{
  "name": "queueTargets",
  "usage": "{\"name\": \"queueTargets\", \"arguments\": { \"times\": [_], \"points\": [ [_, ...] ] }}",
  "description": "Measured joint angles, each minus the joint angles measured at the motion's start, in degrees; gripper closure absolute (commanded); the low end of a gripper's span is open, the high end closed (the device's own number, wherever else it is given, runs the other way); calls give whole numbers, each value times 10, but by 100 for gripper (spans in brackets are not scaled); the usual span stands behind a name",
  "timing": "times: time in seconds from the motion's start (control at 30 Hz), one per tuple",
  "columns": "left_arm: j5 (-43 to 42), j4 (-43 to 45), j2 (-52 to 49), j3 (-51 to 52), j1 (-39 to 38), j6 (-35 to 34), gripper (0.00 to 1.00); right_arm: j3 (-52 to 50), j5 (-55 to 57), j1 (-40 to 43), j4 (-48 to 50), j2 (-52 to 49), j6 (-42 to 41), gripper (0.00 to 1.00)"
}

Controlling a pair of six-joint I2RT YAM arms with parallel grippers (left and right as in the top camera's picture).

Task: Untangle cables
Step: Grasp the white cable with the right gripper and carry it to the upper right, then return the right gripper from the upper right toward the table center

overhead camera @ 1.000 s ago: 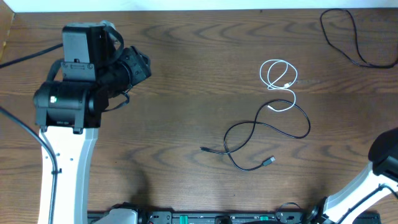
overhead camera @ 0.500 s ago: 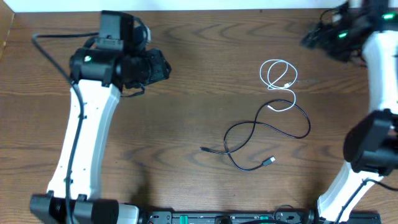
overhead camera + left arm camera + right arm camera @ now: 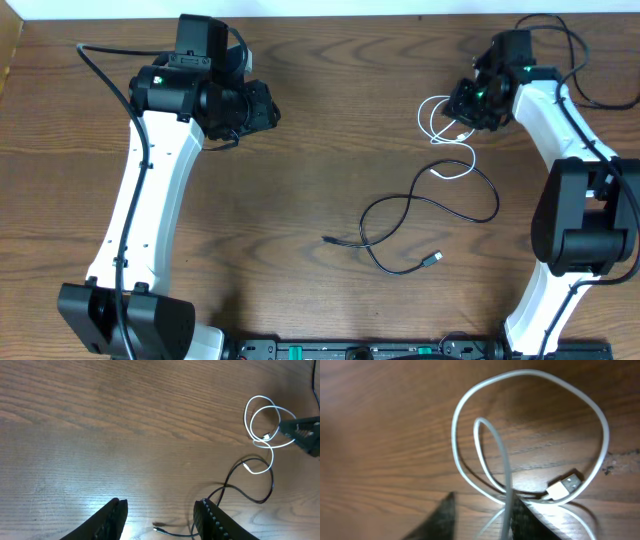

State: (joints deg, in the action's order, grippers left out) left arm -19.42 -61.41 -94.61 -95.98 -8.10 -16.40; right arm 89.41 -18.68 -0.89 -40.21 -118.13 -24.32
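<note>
Left gripper (image 3: 161, 510) is open: in its wrist view we see both fingers apart with an end of the black cable on the table (image 3: 300, 200) between them, nothing held. From overhead it sits over the far left part of the table, well apart from both cords. Right gripper (image 3: 482, 510) is down at the white cable (image 3: 453, 435), which lies coiled in a double loop at the far right of the table. In the right wrist view its jaws stand apart, and the gap is wider than the cord. One white strand runs down between the fingertips (image 3: 522, 520), close against the one on the right side of that view. We can't tell whether it touches the pad, and we see no clamp on it. The white USB plug (image 3: 565, 486) lies flat inside the big loop, just beside the fingers. The black cable (image 3: 497, 202) sprawls nearer the middle right of the table in two loops, and its small plug (image 3: 432, 260) lies on the near side. The white cord's lower small loop crosses the black cord's upper end, so the two overlap there.
</note>
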Motion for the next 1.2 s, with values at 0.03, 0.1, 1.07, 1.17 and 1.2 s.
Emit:
{"name": "queueTargets", "arguments": {
  "times": [0.03, 0.1, 1.07, 1.17, 1.2],
  "points": [
    [0, 0, 0, 0, 0, 0, 52, -9, 2, -2, 9, 0, -5, 99],
    [0, 0, 0, 0, 0, 0, 51, -20, 3, -3, 26, 0, -13, 99],
    [0, 1, 0, 0, 0, 2, 51, 201, 32, 123, -28, 317, 41, 99],
    [0, 1, 0, 0, 0, 2, 52, 199, 78, 170, -50, 313, 38, 99],
    [0, 1, 0, 0, 0, 2, 52, 198, 92, 189, -56, 312, 37, 99]
  ]
}}
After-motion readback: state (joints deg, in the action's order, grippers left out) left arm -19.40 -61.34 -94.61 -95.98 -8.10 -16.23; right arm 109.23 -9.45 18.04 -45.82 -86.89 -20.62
